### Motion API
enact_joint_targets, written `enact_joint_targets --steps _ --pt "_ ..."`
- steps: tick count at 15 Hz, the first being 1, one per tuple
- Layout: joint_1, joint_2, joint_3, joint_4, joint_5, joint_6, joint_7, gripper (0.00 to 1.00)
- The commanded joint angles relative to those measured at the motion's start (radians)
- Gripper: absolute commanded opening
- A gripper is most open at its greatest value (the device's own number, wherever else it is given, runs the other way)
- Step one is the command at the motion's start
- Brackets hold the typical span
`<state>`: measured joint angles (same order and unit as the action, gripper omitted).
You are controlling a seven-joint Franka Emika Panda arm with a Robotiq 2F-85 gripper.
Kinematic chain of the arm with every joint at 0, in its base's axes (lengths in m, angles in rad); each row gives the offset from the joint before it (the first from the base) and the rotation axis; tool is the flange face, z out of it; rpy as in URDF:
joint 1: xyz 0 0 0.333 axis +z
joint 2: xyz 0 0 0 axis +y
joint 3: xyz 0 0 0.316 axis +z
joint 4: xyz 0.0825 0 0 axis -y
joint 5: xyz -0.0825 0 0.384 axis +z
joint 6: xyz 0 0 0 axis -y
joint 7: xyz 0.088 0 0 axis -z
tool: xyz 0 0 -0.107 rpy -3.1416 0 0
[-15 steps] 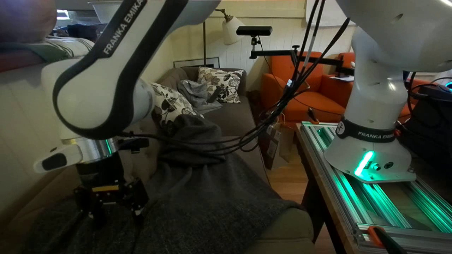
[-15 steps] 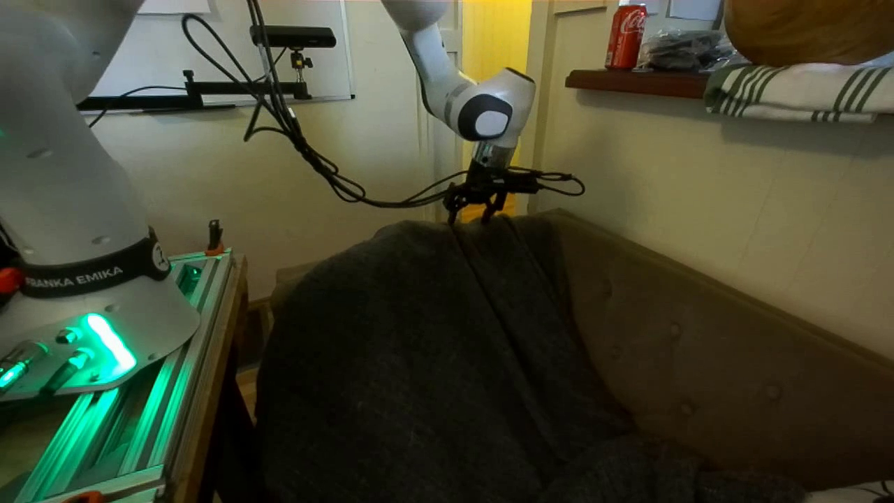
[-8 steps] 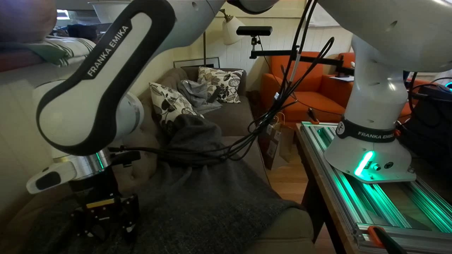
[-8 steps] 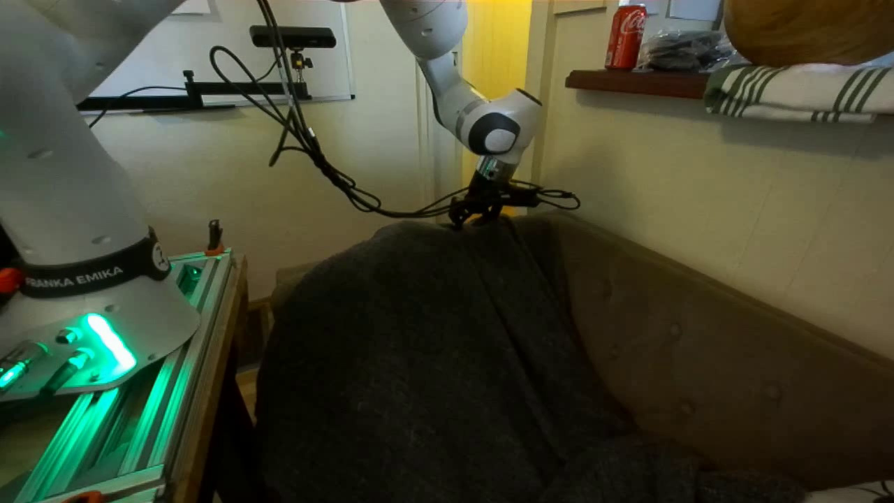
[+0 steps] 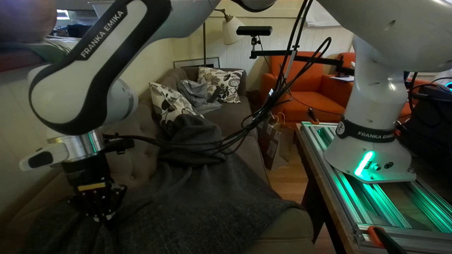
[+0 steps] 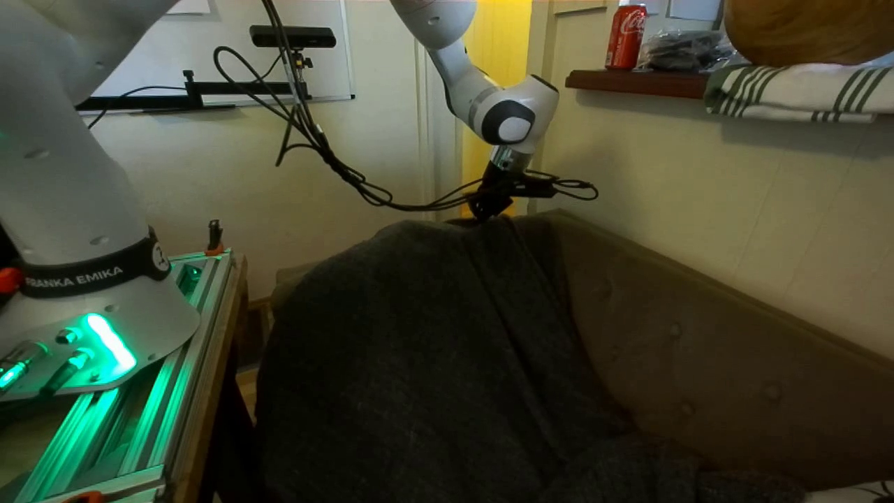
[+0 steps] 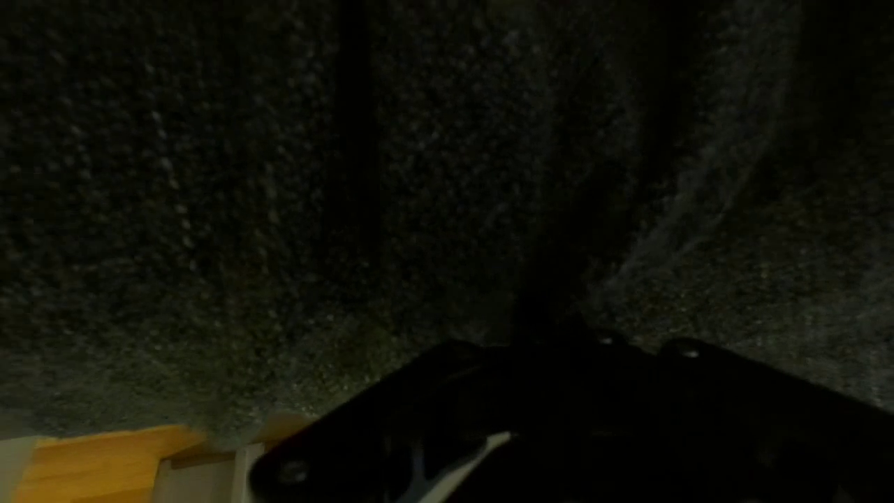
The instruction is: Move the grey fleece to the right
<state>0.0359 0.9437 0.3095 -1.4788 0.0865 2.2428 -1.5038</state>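
Note:
The grey fleece [image 5: 197,204], a large dark blanket, is spread over the sofa seat and drapes over the near armrest in an exterior view. It also fills much of an exterior view as a dark mound [image 6: 433,349]. At its wall-side part, my gripper [image 5: 103,218] points down with its fingers together, and folds of the fleece run down from the fingertips. Fabric folds gather toward the dark fingers in the wrist view, where the fleece [image 7: 209,209] covers most of the picture. The pinched bit itself is hidden between the fingers.
The tufted sofa back [image 6: 684,335] runs along the wall. Patterned cushions [image 5: 226,84] and a lighter grey cloth [image 5: 196,93] lie farther along the seat. A wooden bench with metal rails [image 5: 335,187] carries the robot base. Above the sofa, a shelf [image 6: 635,82] holds a red can [image 6: 626,36].
My gripper went down into the fleece, its fingers came together, and it has risen slightly. The arm has shifted a little toward the wall. Fresh folds show under the fingertips.

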Motion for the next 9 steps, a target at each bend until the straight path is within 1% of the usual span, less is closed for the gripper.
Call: enact_joint_targets --steps 1,3,4,6,8,9 --pt "-0.040 -0.074 -0.022 -0.066 0.007 0.002 0.011 0.01" --pt "-0.078 -0.138 -0.057 -0.136 0.018 0.040 0.057 0.01" --pt "-0.100 -0.174 -0.083 -0.183 0.018 0.080 0.078 0.01" --pt "-0.149 -0.231 -0.107 -0.268 0.032 0.173 0.092 0.01" --pt "-0.224 -0.302 -0.104 -0.364 0.079 0.255 0.086 0.01" --pt "-0.177 -0.192 -0.107 -0.216 0.034 0.179 0.076 0.04"
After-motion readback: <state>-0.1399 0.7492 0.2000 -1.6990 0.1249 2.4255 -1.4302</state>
